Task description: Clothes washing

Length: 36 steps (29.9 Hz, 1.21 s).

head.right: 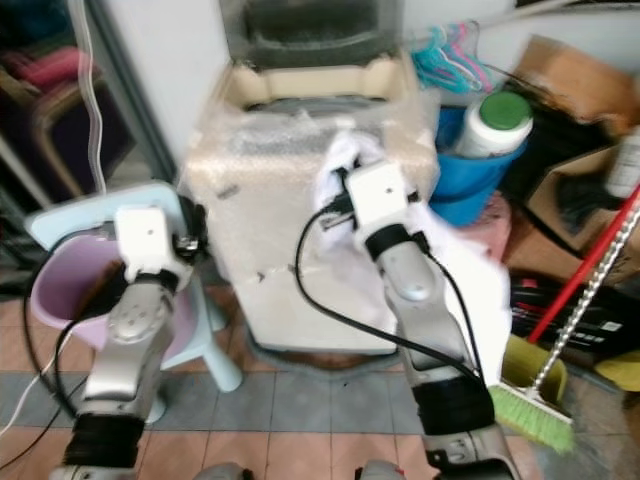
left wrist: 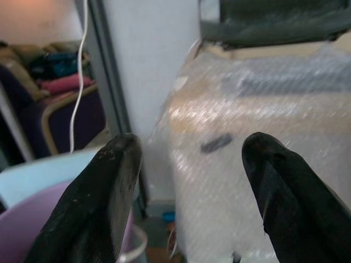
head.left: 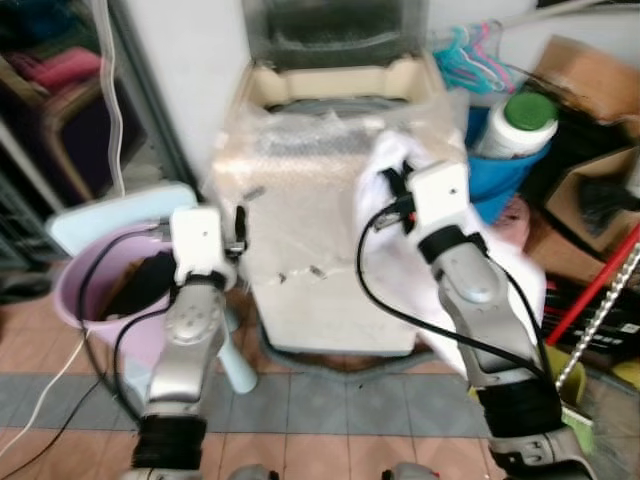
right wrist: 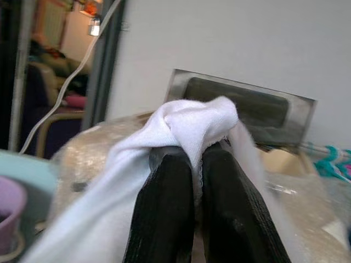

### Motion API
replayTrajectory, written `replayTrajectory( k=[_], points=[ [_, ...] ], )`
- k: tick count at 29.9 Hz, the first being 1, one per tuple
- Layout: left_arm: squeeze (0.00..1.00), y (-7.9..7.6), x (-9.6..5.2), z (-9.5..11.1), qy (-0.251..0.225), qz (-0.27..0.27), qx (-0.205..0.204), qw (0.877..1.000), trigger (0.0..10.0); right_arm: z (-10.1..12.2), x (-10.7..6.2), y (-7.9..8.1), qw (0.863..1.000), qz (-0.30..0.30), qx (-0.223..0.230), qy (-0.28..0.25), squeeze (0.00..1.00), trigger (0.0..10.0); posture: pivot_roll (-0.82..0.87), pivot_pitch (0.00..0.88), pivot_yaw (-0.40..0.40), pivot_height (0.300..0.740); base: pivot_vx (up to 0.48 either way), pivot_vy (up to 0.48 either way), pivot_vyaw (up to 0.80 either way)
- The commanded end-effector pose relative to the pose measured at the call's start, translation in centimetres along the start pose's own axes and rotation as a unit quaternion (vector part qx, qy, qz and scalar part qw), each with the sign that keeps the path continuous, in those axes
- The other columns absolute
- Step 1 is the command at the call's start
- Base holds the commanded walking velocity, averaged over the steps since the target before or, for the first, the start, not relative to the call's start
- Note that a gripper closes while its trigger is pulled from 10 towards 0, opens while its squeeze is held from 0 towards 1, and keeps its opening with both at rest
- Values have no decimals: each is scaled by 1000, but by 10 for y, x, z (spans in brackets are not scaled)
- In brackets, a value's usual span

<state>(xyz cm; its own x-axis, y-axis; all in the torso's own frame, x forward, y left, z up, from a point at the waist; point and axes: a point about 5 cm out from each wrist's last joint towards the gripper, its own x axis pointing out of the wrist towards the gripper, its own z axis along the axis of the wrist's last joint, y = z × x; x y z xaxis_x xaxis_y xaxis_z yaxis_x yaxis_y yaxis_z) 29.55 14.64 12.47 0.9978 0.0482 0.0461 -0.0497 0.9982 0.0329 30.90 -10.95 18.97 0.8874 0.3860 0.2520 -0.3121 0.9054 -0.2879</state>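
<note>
A top-loading washing machine (head.left: 330, 240) wrapped in bubble plastic stands straight ahead, its lid raised at the back. My right gripper (right wrist: 196, 164) is shut on a white garment (head.left: 395, 160), held up in front of the machine's right side. The cloth bunches over the fingertips and hangs down past my right forearm (head.left: 520, 280). My left gripper (left wrist: 189, 159) is open with nothing between its fingers (left wrist: 104, 192), level with the machine's left front corner. Below it sits a pink laundry basket (head.left: 85, 290) holding dark clothes (head.left: 150, 280).
The basket rests on a pale blue stool (head.left: 110, 215). Right of the machine are a blue bucket (head.left: 500, 185) with a white green-capped bottle (head.left: 518, 125), hangers (head.left: 470, 55), cardboard boxes (head.left: 590, 85) and a green broom (head.right: 530, 415). A chair (head.left: 60, 100) stands far left.
</note>
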Motion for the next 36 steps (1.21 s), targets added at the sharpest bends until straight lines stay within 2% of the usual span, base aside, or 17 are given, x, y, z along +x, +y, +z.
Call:
replayTrajectory(
  k=[1, 14, 16, 20, 23, 24, 26, 29, 31, 32, 34, 35, 36],
  points=[
    [0, 4, 0, 2, -2, 6, 9, 1000, 10000, 12, 4, 2, 1000, 5, 8, -27, 0, 10000, -74, 0, 77, 740, 375, 300, 531],
    [0, 2, -1, -1, 6, -4, 8, 1000, 10000, 11, 10, -14, 999, -29, -8, -22, 0, 10000, -70, 0, 68, 740, 392, 258, 0],
    [0, -1, 2, 1, 3, -6, 5, 1000, 10000, 20, 19, -25, 998, -41, -20, -37, 0, 10000, -74, 0, 72, 740, 433, 0, 0],
    [0, -6, 4, 2, 0, -12, 3, 1000, 10000, 29, 29, -35, 997, -48, -35, -53, 0, 10000, -73, 0, 73, 740, 439, 0, 0],
    [0, -10, 4, 2, -3, -22, 6, 1000, 10000, 39, 42, -47, 995, -65, -47, -66, 0, 10000, -72, 0, 75, 740, 480, 0, 0],
    [0, -11, 3, 1, 0, -24, 5, 1000, 10000, 45, 51, -58, 993, -81, -54, -70, 0, 10000, -72, 0, 75, 740, 480, 0, 0],
    [0, -12, 3, 0, 1, -25, 5, 1000, 10000, 49, 56, -63, 992, -88, -55, -71, 0, 10000, -72, 0, 75, 740, 480, 0, 0],
    [0, -11, 2, 0, 2, -27, 5, 1000, 10000, 70, 74, -83, 987, -114, -71, -92, 0, 10000, -68, 0, 75, 740, 480, 0, 0],
    [0, -12, 3, 0, 2, -27, 5, 1000, 10000, 96, 88, -104, 980, -141, -84, -115, 0, 10000, -62, 0, 72, 740, 480, 0, 0],
    [0, -12, 3, 0, 2, -27, 5, 1000, 10000, 96, 88, -104, 980, -141, -84, -115, 0, 10000, -62, 0, 72, 740, 480, 0, 0],
    [0, -14, 4, 1, 1, -27, 3, 1000, 10000, 143, 99, -130, 964, -172, -116, -166, 0, 10000, -61, 0, 68, 740, 437, 0, 0],
    [0, -14, 4, 1, 1, -27, 3, 1000, 10000, 143, 99, -130, 964, -172, -116, -166, 0, 10000, -61, 0, 68, 740, 394, 0, 0],
    [0, -15, 4, 1, 3, -27, 3, 1000, 10000, 171, 101, -143, 952, -195, -127, -197, 0, 10000, -64, 0, 63, 740, 0, 0, 0]
  ],
)
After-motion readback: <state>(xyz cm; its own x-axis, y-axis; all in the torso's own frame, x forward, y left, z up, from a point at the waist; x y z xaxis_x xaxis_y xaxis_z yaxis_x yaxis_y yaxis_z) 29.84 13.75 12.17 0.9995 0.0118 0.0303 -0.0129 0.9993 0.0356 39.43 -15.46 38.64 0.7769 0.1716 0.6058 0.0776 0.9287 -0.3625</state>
